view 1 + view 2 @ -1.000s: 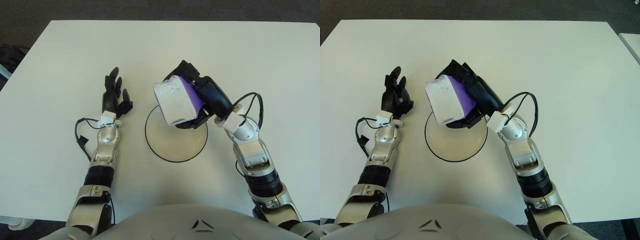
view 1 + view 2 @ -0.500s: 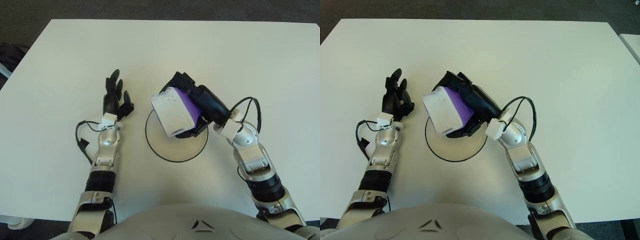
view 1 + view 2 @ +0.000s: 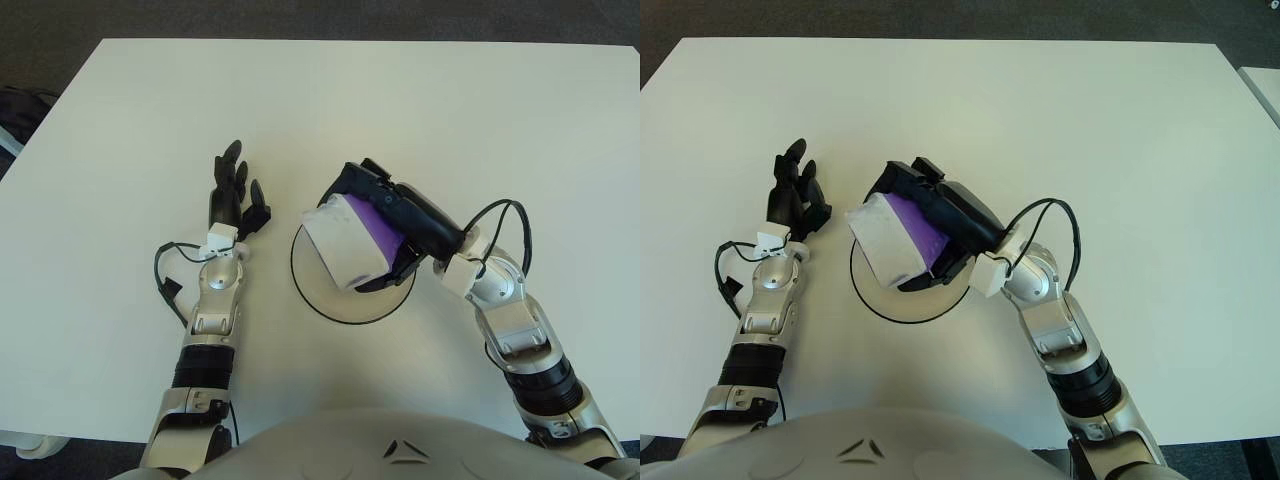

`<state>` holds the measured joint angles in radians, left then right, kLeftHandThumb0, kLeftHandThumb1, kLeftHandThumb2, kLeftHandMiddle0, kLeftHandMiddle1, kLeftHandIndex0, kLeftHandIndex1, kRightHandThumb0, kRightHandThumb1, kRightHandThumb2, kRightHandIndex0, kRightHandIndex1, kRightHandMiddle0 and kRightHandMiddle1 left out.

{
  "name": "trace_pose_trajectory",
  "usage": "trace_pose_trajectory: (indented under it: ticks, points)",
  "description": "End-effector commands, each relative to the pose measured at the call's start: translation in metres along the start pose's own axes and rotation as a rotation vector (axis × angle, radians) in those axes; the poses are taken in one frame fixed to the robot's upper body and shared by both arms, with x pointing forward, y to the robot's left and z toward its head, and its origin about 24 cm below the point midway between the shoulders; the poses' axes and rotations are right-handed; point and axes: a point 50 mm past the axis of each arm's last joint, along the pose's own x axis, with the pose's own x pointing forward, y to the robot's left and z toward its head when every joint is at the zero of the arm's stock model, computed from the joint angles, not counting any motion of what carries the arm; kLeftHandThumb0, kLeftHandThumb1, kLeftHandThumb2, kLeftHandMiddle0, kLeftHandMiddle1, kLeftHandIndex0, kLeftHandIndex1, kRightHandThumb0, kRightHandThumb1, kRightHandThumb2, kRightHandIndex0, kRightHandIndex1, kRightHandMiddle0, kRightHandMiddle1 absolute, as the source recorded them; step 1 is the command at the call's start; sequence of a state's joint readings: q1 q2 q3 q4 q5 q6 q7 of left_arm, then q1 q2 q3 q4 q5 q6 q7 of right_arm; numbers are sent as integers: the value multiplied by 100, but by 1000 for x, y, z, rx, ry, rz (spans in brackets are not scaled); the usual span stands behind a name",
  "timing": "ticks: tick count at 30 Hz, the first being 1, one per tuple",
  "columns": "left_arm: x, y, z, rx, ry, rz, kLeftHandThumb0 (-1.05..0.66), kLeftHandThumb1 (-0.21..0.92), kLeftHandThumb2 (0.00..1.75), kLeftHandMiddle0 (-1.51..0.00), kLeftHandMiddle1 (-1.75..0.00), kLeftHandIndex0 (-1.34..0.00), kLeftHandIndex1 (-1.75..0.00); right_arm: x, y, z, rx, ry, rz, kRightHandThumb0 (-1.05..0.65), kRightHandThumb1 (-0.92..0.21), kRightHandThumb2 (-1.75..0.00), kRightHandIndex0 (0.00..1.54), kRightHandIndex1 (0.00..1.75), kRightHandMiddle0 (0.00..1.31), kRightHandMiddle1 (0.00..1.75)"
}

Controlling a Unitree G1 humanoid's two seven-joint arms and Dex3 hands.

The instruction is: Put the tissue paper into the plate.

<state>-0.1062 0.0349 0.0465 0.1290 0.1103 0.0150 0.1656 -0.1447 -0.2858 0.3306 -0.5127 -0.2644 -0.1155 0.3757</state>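
A white table (image 3: 480,110) seen from above. The robot's right hand (image 3: 385,215) grips a soft pack of tissue paper (image 3: 348,240), white with a purple side, its black fingers (image 3: 362,180) wrapped around the pack's sides. The pack hangs tilted over a round plate (image 3: 320,300) with a dark rim. It looks light and squashable, best held across its flanks. The left hand (image 3: 235,195) shows left of the plate, fingers spread, holding nothing.

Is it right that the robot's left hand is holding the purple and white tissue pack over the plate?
Not quite: the right hand holds the tissue pack over the plate, as the left eye view shows. The left hand is open, beside the plate.
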Motion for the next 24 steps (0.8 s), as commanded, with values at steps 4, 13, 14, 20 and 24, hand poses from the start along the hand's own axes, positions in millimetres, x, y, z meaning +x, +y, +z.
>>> trace_pose_trajectory:
  ticks: [4, 13, 14, 20, 24]
  points:
    - [-13, -3, -28, 29, 142, -14, -74, 92, 95, -34, 0, 0, -50, -3, 2, 6, -17, -1, 16, -45, -36, -125, 108, 175, 57, 175]
    - [-13, -3, -28, 20, 135, -17, -71, 92, 93, -35, -1, 0, -50, -2, 3, 8, -12, -25, -24, -45, -38, -123, 105, 175, 55, 175]
    - [-13, -3, -29, 18, 137, -16, -71, 92, 93, -35, -1, 0, -50, -1, 4, 8, -4, -40, -37, -44, -40, -120, 101, 175, 54, 175]
    - [-6, 1, -49, 9, 164, -8, -72, 92, 89, -35, 0, 0, -55, 2, 2, 2, -118, -39, 92, -87, -84, -59, 24, 56, 9, 62]
    - [-5, 2, -53, 7, 163, 0, -73, 92, 88, -35, 0, 0, -55, 5, -6, -1, -186, -72, 162, -100, -90, -56, 6, 15, 2, 16]
